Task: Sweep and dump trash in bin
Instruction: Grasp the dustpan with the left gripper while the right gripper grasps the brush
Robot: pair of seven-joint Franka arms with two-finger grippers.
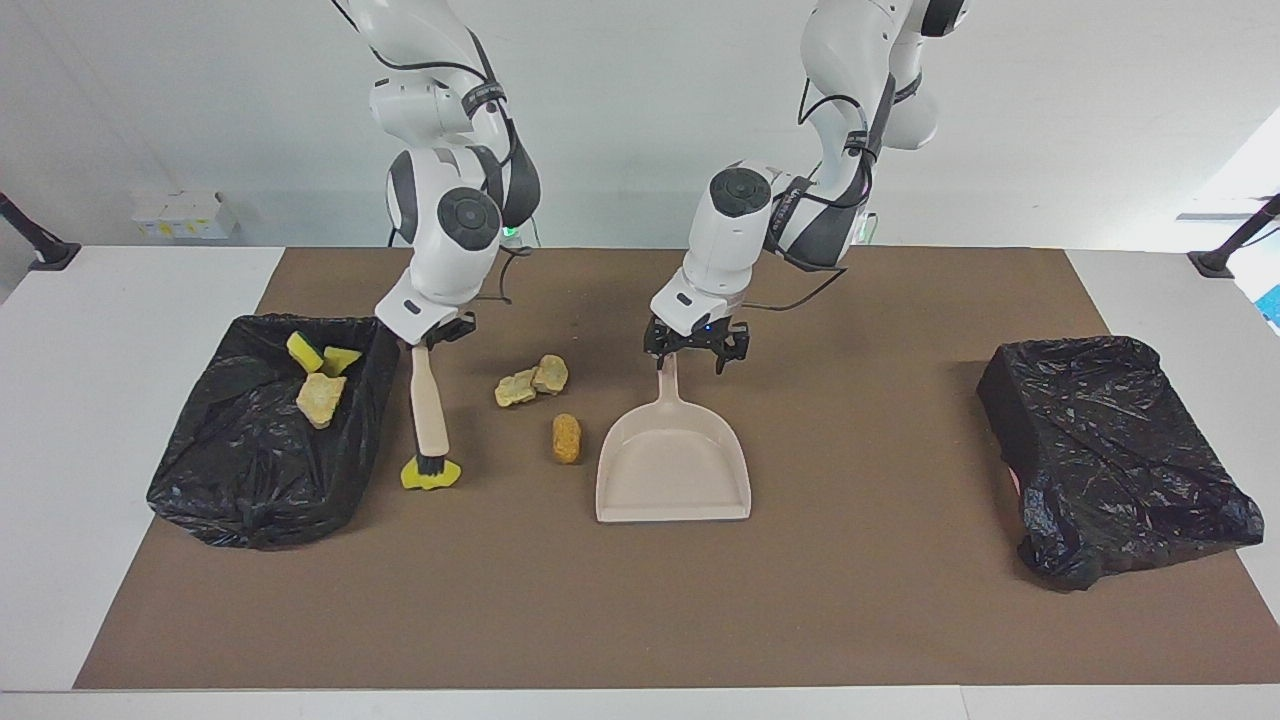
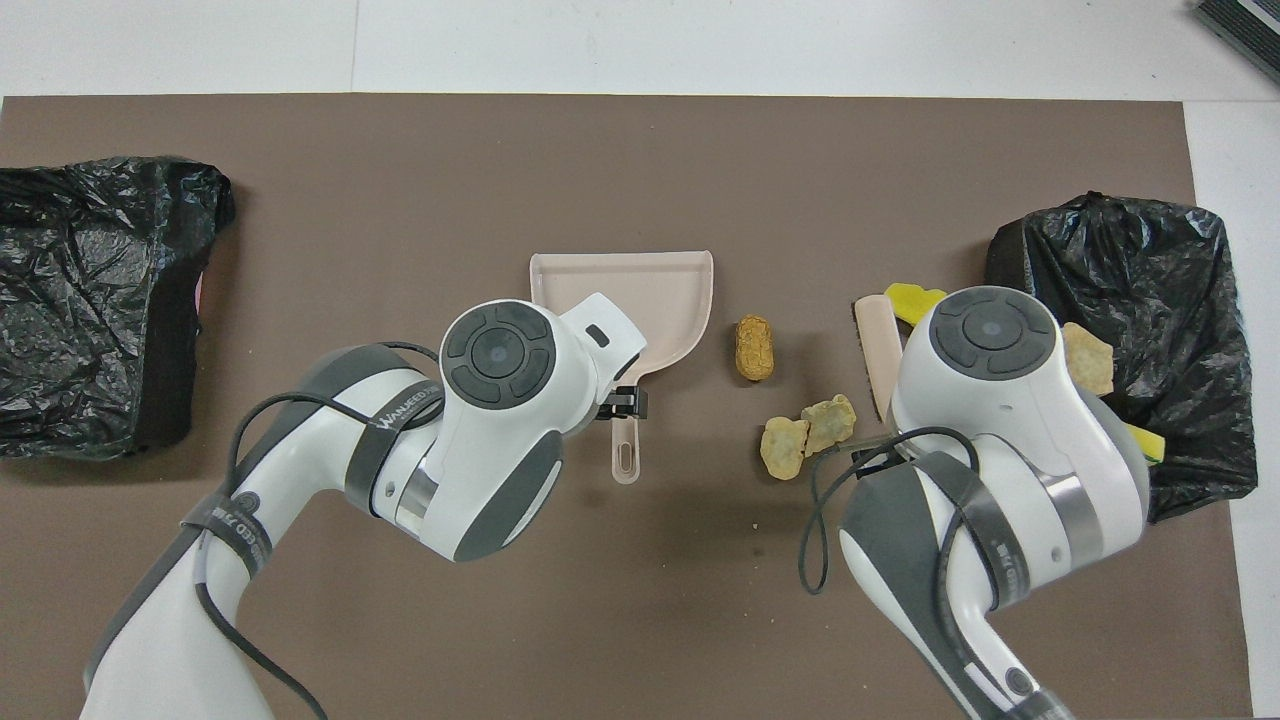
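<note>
While the right gripper (image 1: pixel 428 340) clamps the brush (image 1: pixel 430 425) beside the dustpan (image 1: pixel 672 465), bristles on a yellow chunk (image 1: pixel 430 476), the left gripper (image 1: pixel 697 345) hangs open over the pan's handle.

Overhead: orange-brown oval (image 2: pixel 754 347) & tan chunks (image 2: pixel 806 432) lie beside pan.

Sweeping under way; next needs pan gripped.
</note>
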